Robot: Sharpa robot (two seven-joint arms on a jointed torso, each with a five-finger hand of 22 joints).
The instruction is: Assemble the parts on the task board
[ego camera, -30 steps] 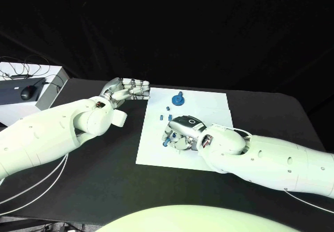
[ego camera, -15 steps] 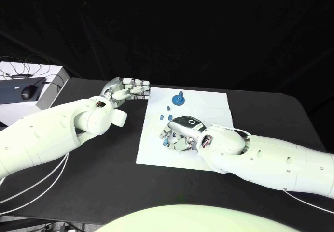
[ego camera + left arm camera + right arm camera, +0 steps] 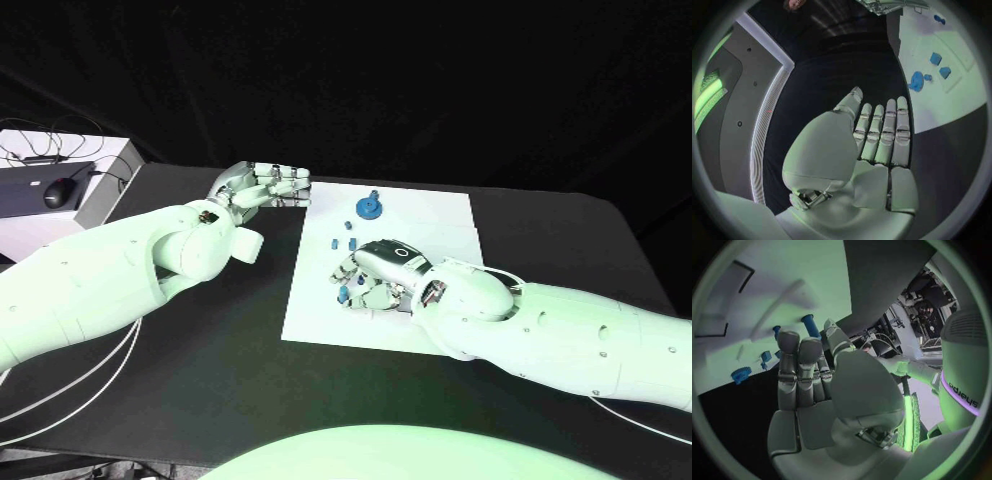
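The white task board (image 3: 433, 215) lies in the middle of the black table. A blue gear (image 3: 371, 207) with a peg stands near its far edge, and small blue pieces (image 3: 342, 241) lie below it. My right hand (image 3: 378, 275) hovers low over the board's left half with its fingers curled and nothing held. A blue peg (image 3: 809, 325) sits just past its fingertips (image 3: 798, 347), also seen as the blue peg (image 3: 343, 296). My left hand (image 3: 267, 185) is off the board's far left corner, fingers straight and together (image 3: 882, 132), holding nothing.
A white box (image 3: 101, 190) carrying a black device and a mouse (image 3: 55, 195) stands at the table's far left. White cables (image 3: 87, 375) trail along the front left. Bare black table lies on both sides of the board.
My right hand's fingers have shifted slightly over the board's left half near the blue peg. The left hand has stayed put.
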